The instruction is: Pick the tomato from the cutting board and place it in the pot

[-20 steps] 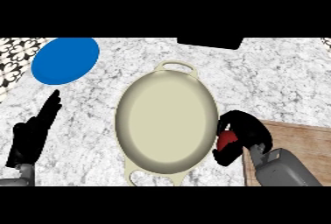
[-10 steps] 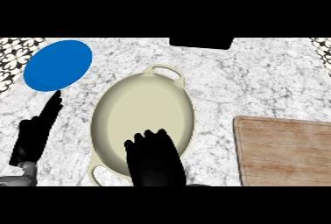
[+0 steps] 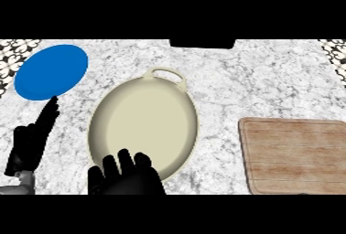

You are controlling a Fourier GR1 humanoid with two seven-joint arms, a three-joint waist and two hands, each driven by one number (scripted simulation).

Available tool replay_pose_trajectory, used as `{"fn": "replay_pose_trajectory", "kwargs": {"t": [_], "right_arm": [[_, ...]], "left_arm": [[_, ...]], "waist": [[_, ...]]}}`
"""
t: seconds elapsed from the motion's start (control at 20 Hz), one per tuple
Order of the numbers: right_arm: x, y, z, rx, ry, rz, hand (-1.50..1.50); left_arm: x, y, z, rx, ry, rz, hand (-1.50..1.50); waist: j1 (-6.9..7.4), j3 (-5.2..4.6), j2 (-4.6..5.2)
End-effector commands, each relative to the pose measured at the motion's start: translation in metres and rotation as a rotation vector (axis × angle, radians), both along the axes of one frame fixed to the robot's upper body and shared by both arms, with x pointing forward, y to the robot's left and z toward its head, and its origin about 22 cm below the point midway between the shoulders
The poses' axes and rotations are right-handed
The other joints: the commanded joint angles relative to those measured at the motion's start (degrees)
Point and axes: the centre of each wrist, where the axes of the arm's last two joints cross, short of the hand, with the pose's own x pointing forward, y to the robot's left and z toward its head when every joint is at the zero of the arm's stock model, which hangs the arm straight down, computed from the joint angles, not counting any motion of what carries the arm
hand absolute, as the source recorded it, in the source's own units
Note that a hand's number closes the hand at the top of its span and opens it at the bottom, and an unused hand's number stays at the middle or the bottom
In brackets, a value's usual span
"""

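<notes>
The cream oval pot [image 3: 144, 91] stands in the middle of the counter, its inside bare where it shows. My right hand [image 3: 128, 178] hangs over the pot's near rim at the view's lower edge, back upward, fingers curled down. No tomato shows in the pot or on the wooden cutting board [image 3: 294, 155] at the right, so it stays hidden under that hand. My left hand [image 3: 30, 146] rests open at the left edge, fingers straight and pointing up.
A blue plate [image 3: 51, 71] lies at the back left, just beyond the left hand's fingertips. A dark object [image 3: 201, 43] sits at the counter's far edge. Patterned tiles show at both far corners.
My right hand carried the tomato from beside the cutting board leftward over the pot, then drew down and left to the pot's near rim. The left hand stayed put.
</notes>
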Motion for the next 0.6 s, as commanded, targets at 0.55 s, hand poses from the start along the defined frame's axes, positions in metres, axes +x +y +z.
{"fn": "replay_pose_trajectory", "kwargs": {"t": [0.55], "right_arm": [[0.06, 0.027, 0.037, 0.268, 0.004, -0.169, 1.5]], "left_arm": [[-0.01, 0.005, 0.003, 0.015, -0.034, -0.005, 0.0]], "waist": [[-0.33, 0.1, 1.08]]}}
